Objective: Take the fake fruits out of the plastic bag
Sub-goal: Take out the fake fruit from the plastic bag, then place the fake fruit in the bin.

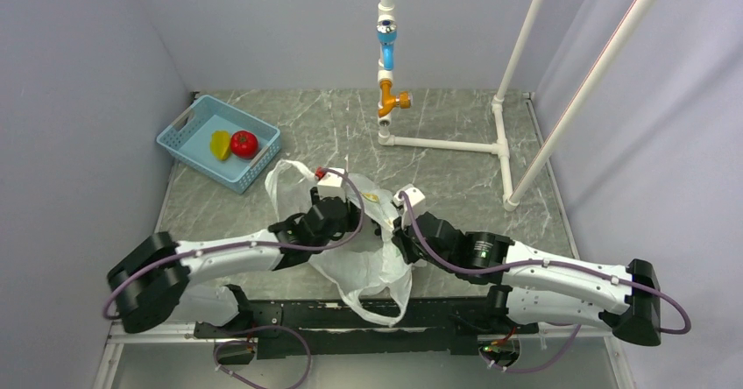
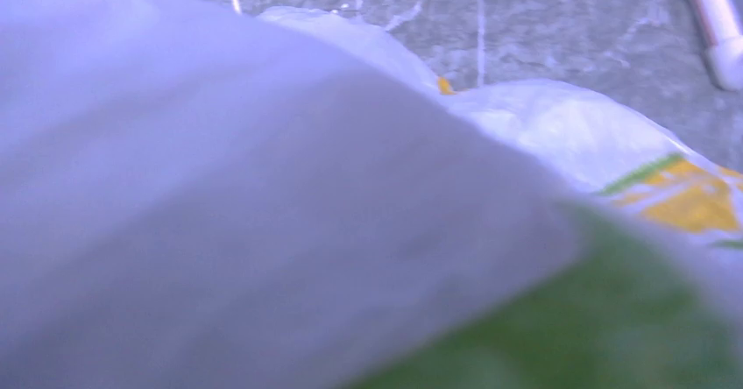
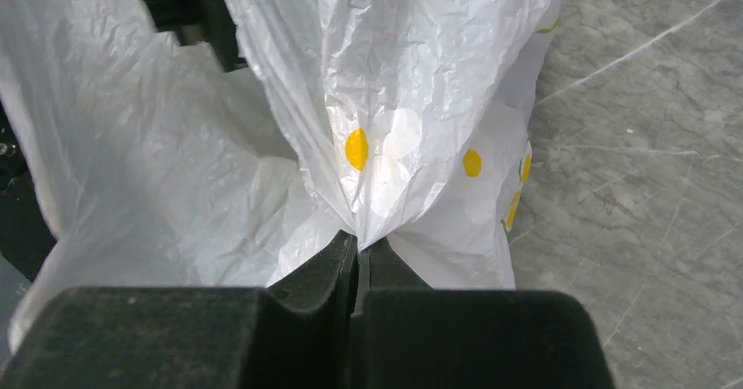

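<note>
The right gripper (image 3: 357, 258) is clenched on a pleat of the plastic bag (image 3: 412, 74) at frame centre, probably tenting it for the left gripper (image 1: 350, 218), whose jaws the film hides, so I cannot tell. The red fruit (image 1: 244, 144) and yellow fruit (image 1: 220, 144) sit in the basket (image 1: 215, 172) upper left; a green shape (image 2: 596, 336), likely print, shows lower right on the film

Plastic bag (image 3: 412, 82) in front of black R hand (image 3: 357, 266): crinkly translucent white w/ yellow dots, plus yellow-green print. Worktop (image 3: 648, 144) right of that hand: grey marble, white veins. Far left of it: light-blue lattice basket (image 1: 200, 168) w/ red fruit (image 1: 244, 144) + yellow fruit (image 1: 220, 145).
</note>
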